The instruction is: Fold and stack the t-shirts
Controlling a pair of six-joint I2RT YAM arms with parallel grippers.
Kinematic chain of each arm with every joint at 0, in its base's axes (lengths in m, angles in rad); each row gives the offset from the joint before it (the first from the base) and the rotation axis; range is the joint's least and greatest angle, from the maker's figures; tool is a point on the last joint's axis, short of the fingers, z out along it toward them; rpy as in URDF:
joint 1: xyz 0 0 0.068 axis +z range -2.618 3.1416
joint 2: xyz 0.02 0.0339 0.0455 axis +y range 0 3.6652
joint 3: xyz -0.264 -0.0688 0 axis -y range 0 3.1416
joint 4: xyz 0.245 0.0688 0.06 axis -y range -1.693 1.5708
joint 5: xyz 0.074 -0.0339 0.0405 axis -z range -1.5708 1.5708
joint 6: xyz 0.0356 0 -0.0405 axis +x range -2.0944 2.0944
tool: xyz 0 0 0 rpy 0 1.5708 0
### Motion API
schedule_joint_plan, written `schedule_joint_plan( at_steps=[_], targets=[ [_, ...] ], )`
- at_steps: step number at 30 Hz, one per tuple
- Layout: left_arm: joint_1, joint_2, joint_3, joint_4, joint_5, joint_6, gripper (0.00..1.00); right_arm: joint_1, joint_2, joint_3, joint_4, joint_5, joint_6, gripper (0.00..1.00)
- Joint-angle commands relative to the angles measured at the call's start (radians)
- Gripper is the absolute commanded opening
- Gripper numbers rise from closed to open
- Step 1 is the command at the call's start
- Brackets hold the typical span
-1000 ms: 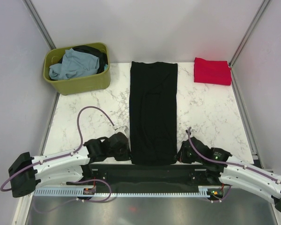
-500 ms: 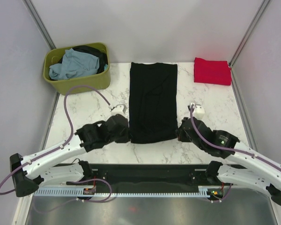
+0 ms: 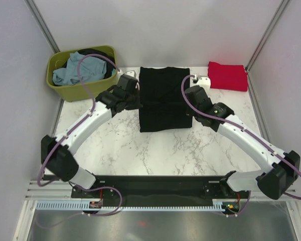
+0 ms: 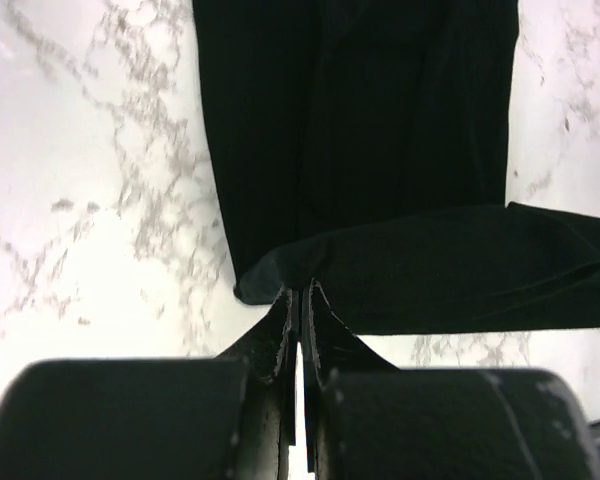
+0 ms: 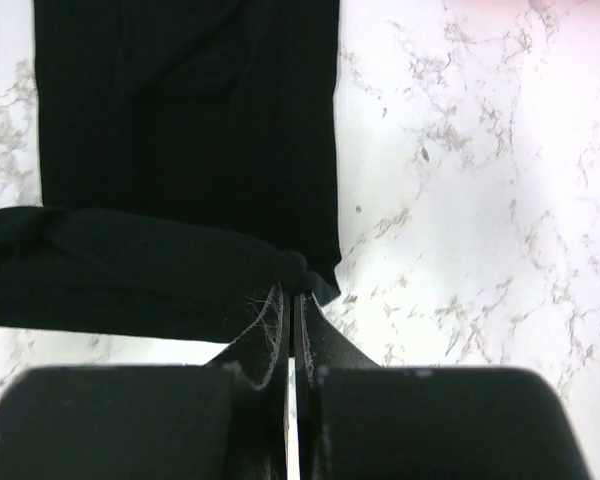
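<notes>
The left gripper (image 4: pixel 298 300) is clenched on a thin pinch of dark cloth, and the right gripper (image 5: pixel 290 300) likewise. Each grasps one side corner of the black shirt (image 3: pixel 164 100). The shirt lies in the upper middle of the overhead frame as a doubled rectangle on the table (image 3: pixel 155 150), its near end carried over the far part.

Both pinches look shallow, so a corner could slip free and leave the fold skewed. If one arm travels further than the other, the top edge would land crooked. Letting go while the cloth hangs clear of the layer below could make it bunch. The right wrist is just beside the red shirt (image 3: pixel 227 76), and a careless swing might nudge it.

Only the overhead view shows that red shirt, folded at upper right, and the tub (image 3: pixel 85 89) at upper left holding a blue-grey shirt (image 3: pixel 80 70). Only the wrist views show the jaws pressed together and the lifted layer crossing the lower frame as a band. From above, the fingertips are hidden.
</notes>
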State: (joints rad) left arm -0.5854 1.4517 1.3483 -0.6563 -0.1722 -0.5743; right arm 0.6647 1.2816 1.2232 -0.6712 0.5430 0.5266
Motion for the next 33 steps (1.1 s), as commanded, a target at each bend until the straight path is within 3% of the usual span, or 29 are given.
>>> schedule_joint_plan(
  at_steps=[1, 11, 24, 33],
  targets=[
    [0.042, 0.148, 0.147, 0.029, 0.039, 0.129, 0.02, -0.063, 0.07, 0.067, 0.059, -0.018, -0.099, 0.0],
    [0.15, 0.464, 0.463, -0.026, 0.16, 0.188, 0.02, -0.197, 0.287, 0.143, 0.14, -0.139, -0.126, 0.0],
    [0.236, 0.685, 0.667, -0.068, 0.214, 0.215, 0.02, -0.3, 0.553, 0.337, 0.148, -0.239, -0.171, 0.0],
    [0.28, 0.855, 0.899, -0.071, 0.26, 0.254, 0.04, -0.349, 0.709, 0.484, 0.145, -0.256, -0.172, 0.0]
  ],
)
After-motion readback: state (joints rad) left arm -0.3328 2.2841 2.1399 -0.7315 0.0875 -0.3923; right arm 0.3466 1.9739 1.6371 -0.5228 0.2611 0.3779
